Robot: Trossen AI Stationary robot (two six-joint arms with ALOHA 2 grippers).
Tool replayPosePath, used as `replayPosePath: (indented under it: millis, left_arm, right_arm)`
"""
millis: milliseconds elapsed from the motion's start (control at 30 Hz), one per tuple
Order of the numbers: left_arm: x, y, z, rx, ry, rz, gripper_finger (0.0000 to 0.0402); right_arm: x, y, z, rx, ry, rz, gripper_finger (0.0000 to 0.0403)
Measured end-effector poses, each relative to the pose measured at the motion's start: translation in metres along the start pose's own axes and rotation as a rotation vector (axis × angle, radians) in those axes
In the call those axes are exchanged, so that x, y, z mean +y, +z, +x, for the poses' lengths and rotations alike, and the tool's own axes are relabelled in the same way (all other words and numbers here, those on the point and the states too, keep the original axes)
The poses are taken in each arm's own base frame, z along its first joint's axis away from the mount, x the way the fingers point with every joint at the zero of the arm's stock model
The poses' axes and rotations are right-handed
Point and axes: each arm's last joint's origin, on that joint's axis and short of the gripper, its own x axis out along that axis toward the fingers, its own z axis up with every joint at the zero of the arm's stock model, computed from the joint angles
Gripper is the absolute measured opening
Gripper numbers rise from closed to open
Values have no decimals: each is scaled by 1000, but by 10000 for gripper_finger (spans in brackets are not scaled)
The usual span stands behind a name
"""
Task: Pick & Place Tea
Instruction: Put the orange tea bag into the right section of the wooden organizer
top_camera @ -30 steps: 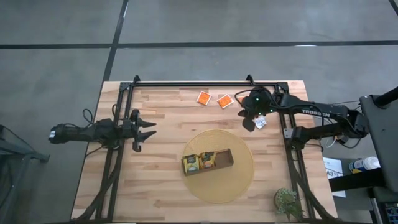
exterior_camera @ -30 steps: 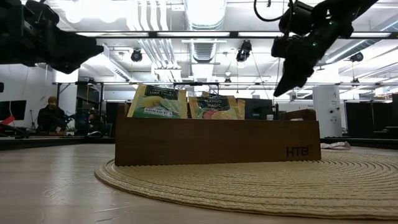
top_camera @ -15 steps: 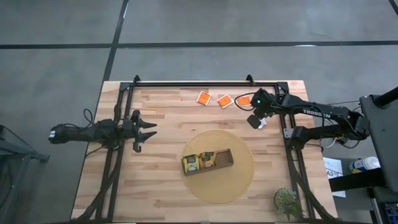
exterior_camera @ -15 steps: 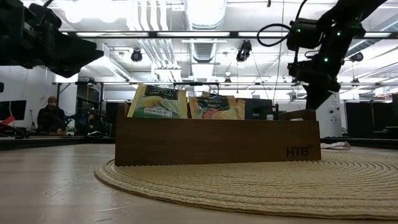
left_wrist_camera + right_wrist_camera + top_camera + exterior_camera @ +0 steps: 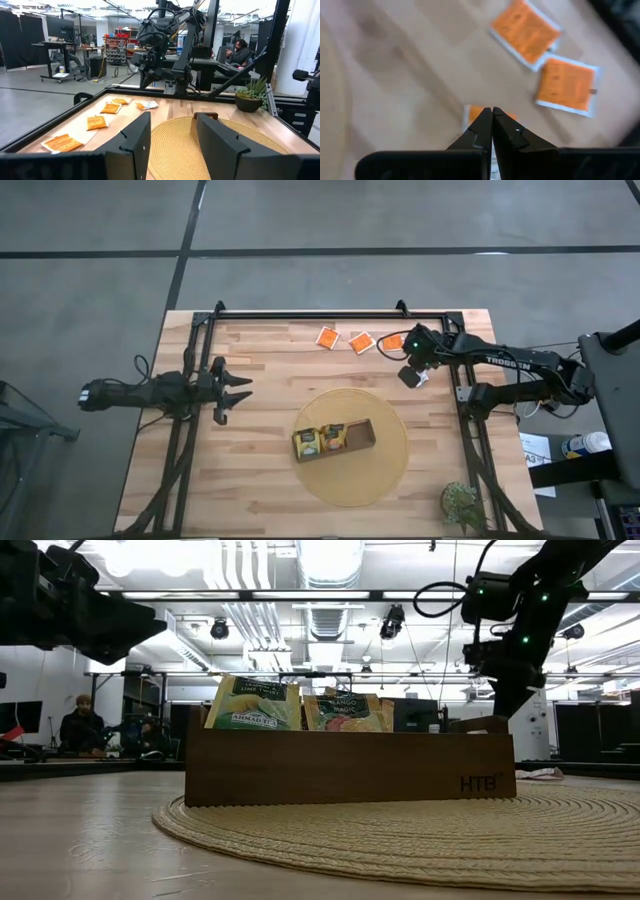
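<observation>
We saw one orange sachet [image 5: 479, 114] mostly hidden behind the right gripper [image 5: 492, 112]; the tray [image 5: 350, 768] hid the sachets' [image 5: 253, 704] lower halves.

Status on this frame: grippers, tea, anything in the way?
Right gripper shut, empty, over an orange sachet on the table. Left gripper open, waiting at the left. Two sachets in the wooden tray. Nothing blocking.
</observation>
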Motion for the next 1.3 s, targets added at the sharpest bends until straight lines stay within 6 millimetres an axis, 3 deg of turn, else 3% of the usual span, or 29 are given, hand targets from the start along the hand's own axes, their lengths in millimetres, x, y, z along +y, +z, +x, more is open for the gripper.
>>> replayPosePath:
  millis: [233, 733, 1033, 1300]
  left_arm:
    - [0, 0, 0, 0, 0, 0, 153]
    - [0, 0, 0, 1, 0, 0, 153]
    - [0, 0, 0, 1, 0, 0, 153]
    - [0, 0, 0, 1, 0, 0, 153]
  right_arm:
    - [-5, 1, 0, -33, -183, 16, 9]
    - [-5, -4, 2, -9, -183, 19, 9]
    - [17, -9, 1, -17, -87, -82, 16]
    - [32, -10, -6, -17, 2, -189, 71]
